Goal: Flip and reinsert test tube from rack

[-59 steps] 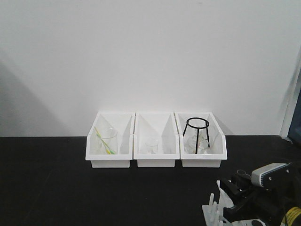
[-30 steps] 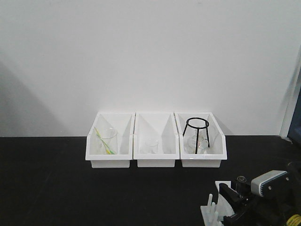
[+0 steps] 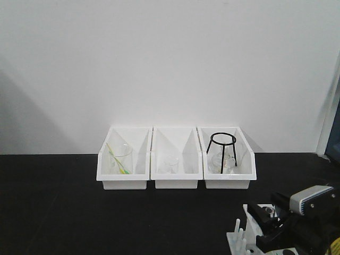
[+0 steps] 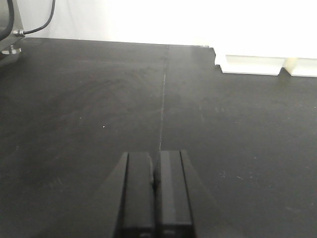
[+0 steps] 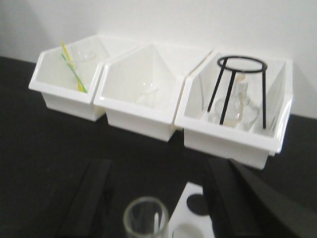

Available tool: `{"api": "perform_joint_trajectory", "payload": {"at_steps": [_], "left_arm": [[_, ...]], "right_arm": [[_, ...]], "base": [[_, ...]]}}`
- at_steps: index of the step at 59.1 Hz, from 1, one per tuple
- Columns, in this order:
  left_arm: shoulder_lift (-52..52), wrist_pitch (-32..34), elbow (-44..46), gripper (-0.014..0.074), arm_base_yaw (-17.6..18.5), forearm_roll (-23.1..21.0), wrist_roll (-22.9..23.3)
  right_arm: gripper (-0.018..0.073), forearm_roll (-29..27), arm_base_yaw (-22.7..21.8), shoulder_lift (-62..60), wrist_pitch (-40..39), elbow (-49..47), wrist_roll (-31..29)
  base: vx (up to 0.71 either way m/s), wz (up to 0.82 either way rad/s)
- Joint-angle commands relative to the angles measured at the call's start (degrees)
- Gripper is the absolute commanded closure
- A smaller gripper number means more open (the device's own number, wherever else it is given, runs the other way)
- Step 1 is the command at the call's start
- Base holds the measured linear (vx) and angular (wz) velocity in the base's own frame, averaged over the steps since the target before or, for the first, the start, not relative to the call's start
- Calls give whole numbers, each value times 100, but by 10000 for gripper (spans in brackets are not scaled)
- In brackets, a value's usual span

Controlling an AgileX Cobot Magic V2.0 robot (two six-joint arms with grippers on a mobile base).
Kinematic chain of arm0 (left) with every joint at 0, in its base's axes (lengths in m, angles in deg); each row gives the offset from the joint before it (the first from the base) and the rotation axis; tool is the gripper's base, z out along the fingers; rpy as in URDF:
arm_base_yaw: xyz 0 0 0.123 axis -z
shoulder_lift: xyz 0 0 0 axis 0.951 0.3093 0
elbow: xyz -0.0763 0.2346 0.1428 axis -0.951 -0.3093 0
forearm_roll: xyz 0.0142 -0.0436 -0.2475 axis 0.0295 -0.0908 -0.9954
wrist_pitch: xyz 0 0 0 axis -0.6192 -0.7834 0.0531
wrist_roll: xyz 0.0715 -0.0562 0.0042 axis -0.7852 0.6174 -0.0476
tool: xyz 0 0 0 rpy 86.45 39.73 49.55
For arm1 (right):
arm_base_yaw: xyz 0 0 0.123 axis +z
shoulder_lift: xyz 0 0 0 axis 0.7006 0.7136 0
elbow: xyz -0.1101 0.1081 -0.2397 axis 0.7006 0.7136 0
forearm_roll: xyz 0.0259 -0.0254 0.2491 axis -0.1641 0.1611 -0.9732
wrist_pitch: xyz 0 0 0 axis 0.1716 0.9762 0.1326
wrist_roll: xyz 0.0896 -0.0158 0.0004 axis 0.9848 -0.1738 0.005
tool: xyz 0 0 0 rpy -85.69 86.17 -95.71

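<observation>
Three bins, front view: white bins (image 3: 176,159) sit in a row at frame centre on the black table (image 3: 53,212).
Front view, lower right: my right gripper (image 3: 268,223) hangs over the rack (image 3: 240,241), whose pegs show at the bottom edge; a glass rim shows between the fingers.
Left wrist view: my left gripper (image 4: 155,191) fills the bottom centre, fingers pressed together on nothing, above bare table.
Right wrist view: my fingers (image 5: 91,196) stand spread either side of the test tube (image 5: 145,221), whose open rim faces up at bottom centre, not touching either finger, just left of the rack's holes.
</observation>
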Motion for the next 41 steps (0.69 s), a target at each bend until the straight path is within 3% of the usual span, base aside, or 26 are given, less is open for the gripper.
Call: {"api": "perform_joint_trajectory", "payload": {"at_steps": [1, 12, 21, 30, 41], "left_arm": [[-62, 497, 1, 603, 41, -25, -1], [-62, 497, 1, 603, 41, -25, -1], [-62, 497, 1, 603, 41, -25, -1], [-62, 497, 1, 603, 41, -25, -1], [-62, 497, 1, 603, 41, -25, -1]], "right_arm": [[84, -145, -29, -790, -377, -142, 22], [84, 39, -29, -2425, 1138, -163, 1201], [85, 1239, -29, -3634, 2330, -142, 2187], [85, 1932, -29, -4373, 2636, -142, 2923], [85, 1962, -29, -4844, 2636, -142, 3116]], "base": [[0, 0], [0, 0], [0, 0], [0, 0], [0, 0]]}}
